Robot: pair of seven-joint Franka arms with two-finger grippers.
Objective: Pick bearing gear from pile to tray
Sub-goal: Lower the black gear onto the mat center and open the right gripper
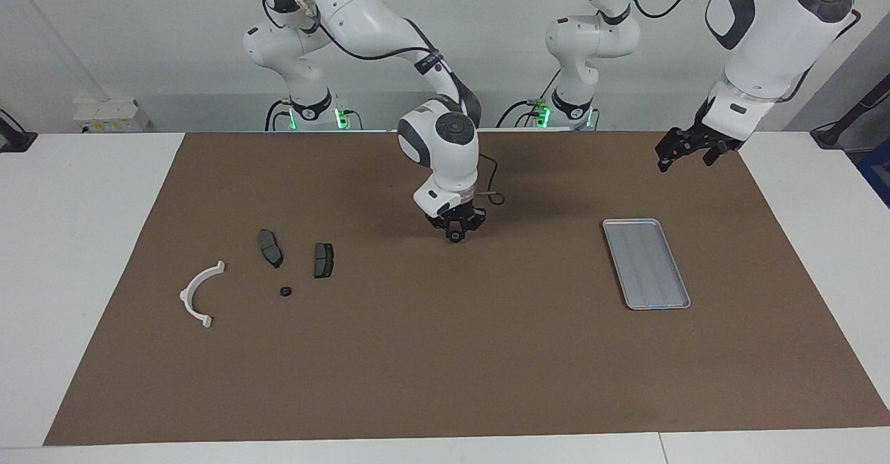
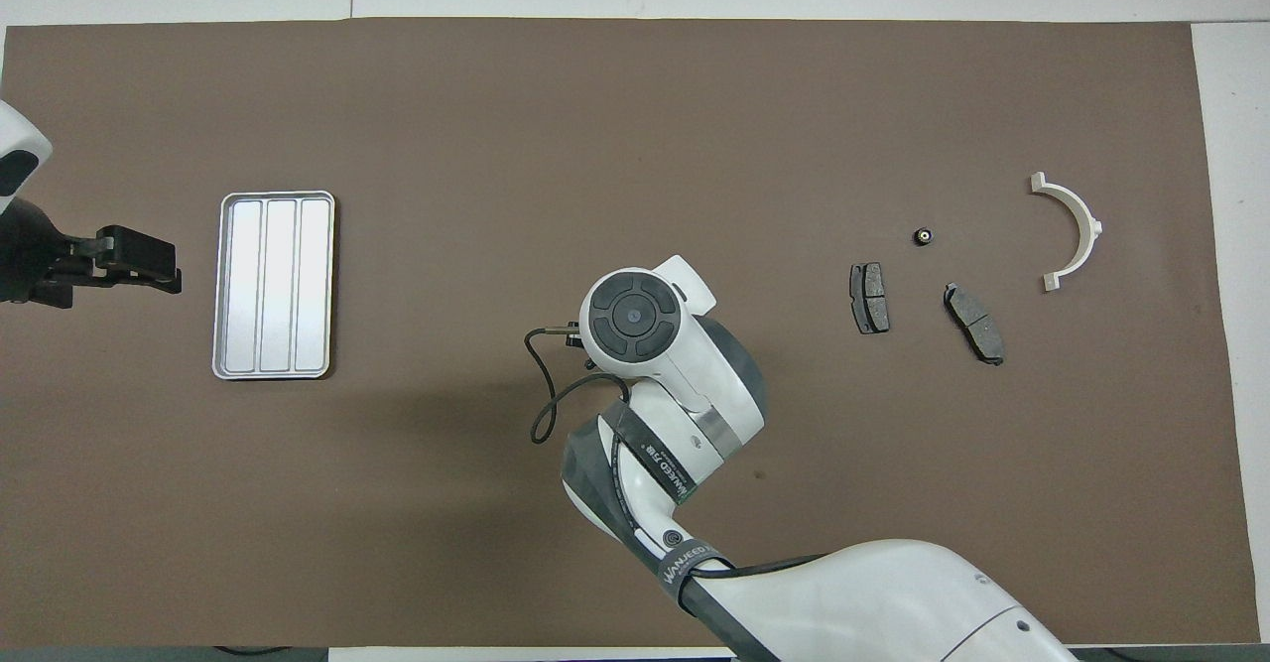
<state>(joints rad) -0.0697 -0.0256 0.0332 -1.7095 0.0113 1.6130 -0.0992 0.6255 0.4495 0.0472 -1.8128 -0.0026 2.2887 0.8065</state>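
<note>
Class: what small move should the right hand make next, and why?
Probably open and set the part down here: the right hand grips a small black round part low over the brown mat, short of the flat silver-grey metal tray; the left hand waits open.
</note>
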